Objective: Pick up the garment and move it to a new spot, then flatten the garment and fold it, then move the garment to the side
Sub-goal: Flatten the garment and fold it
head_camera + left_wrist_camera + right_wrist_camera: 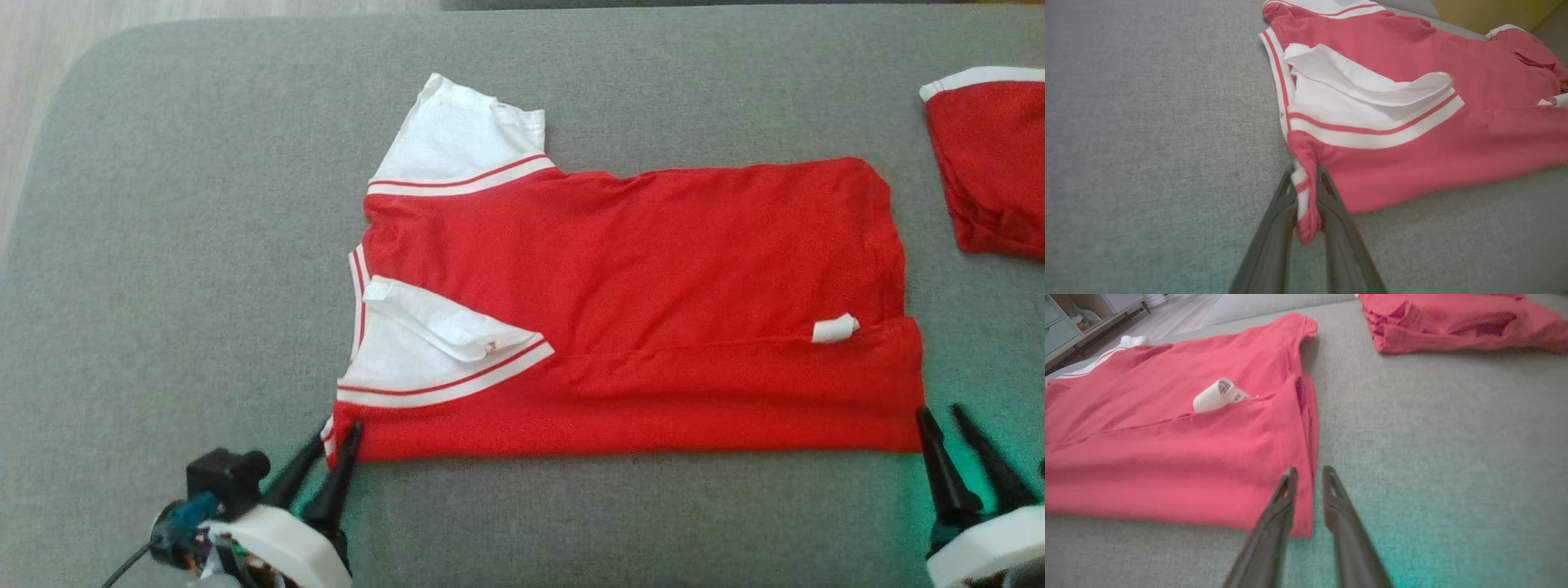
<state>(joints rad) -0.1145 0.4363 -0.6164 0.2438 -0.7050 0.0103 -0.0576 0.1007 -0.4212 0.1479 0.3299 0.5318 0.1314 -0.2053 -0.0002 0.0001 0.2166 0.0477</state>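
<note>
Soft matt knit garment (637,269) lies on coarse woven grey cushion (180,245).

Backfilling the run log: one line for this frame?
red-and-white fabric shirt: flat on grey cushion, near edge folded over | left gripper: opening at near corner | right gripper: open at other near corner

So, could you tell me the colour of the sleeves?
White sleeves with a red stripe; clearest in left wrist view.

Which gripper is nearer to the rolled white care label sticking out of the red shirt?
Right. The right gripper, open, is at the hem corner of the red shirt, close to the care label; the left gripper is opening around the sleeve-end corner, far across.
</note>
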